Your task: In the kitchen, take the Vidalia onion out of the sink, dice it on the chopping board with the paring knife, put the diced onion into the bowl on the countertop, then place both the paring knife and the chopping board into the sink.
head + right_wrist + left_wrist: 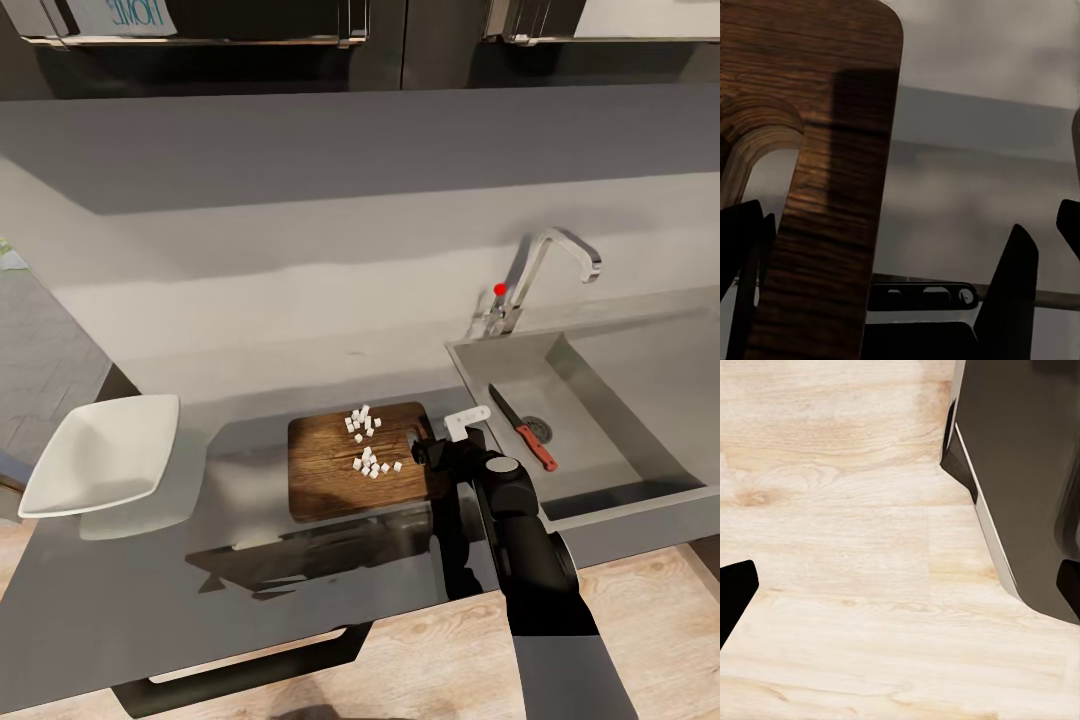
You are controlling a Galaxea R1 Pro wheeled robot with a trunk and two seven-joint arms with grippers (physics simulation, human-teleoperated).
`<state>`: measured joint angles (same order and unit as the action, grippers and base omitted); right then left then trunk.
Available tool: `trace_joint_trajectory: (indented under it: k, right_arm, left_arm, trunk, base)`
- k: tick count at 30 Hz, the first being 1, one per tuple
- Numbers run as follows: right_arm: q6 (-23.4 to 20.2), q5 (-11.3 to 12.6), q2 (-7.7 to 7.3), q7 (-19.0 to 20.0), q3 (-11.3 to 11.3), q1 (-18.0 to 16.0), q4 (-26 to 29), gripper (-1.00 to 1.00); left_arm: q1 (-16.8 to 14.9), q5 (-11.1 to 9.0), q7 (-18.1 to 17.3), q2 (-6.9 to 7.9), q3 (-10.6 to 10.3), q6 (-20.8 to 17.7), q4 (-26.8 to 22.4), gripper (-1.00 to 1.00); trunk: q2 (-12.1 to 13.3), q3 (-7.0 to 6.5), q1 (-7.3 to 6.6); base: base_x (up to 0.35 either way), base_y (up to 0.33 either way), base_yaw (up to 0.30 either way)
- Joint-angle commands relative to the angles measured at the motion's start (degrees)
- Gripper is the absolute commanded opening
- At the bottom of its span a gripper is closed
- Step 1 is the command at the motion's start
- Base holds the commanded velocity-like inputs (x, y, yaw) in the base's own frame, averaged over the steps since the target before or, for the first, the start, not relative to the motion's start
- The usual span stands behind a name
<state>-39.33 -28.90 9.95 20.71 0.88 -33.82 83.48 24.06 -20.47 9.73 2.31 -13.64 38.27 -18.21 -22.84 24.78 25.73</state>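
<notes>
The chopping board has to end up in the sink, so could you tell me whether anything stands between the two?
Nothing visible blocks the way: the chopping board lies beside the sink, with bare countertop between. But white onion dice still sit on it, the bowl is empty, and the paring knife already lies in the basin. The right gripper is at the board's handle end.

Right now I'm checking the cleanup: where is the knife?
In the head view the knife lies in the sink at the right, beside the drain and below the tap, apart from the board.
</notes>
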Motion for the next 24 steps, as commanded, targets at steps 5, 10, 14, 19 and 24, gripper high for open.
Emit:
trace_joint_trajectory:
  k: [5, 10, 14, 19, 24]
  right_arm:
    - [-0.2, -1.3, 0.05, 0.6, 0.1, 0.0, 0.0, 1.0]
    - [-0.2, -1.3, 0.05, 0.6, 0.1, 0.0, 0.0, -1.0]
    - [-0.2, -1.3, 0.05, 0.6, 0.1, 0.0, 0.0, -1.0]
    - [-0.2, -1.3, 0.05, 0.6, 0.1, 0.0, 0.0, -1.0]
    - [-0.2, -1.3, 0.05, 0.6, 0.1, 0.0, 0.0, -1.0]
  left_arm:
    - [0.0, -0.2, 0.5, 0.05, -0.5, 0.1, -0.1, 1.0]
    - [0.0, -0.2, 0.5, 0.03, -0.5, 0.1, -0.1, 1.0]
    - [0.0, -0.2, 0.5, 0.06, -0.5, 0.1, -0.1, 1.0]
    - [0.0, -0.2, 0.5, 0.04, -0.5, 0.1, -0.1, 1.0]
    - [0.0, -0.2, 0.5, 0.06, -0.5, 0.1, -0.1, 1.0]
  trunk:
    - [-0.1, 0.09, 0.05]
    - [-0.1, 0.09, 0.05]
    - [-0.1, 0.09, 0.05]
    - [-0.1, 0.09, 0.05]
    - [-0.1, 0.09, 0.05]
  base:
    - [0.0, 0.0, 0.0]
    - [0.0, 0.0, 0.0]
    - [0.0, 0.0, 0.0]
    - [0.0, 0.0, 0.0]
    - [0.0, 0.0, 0.0]
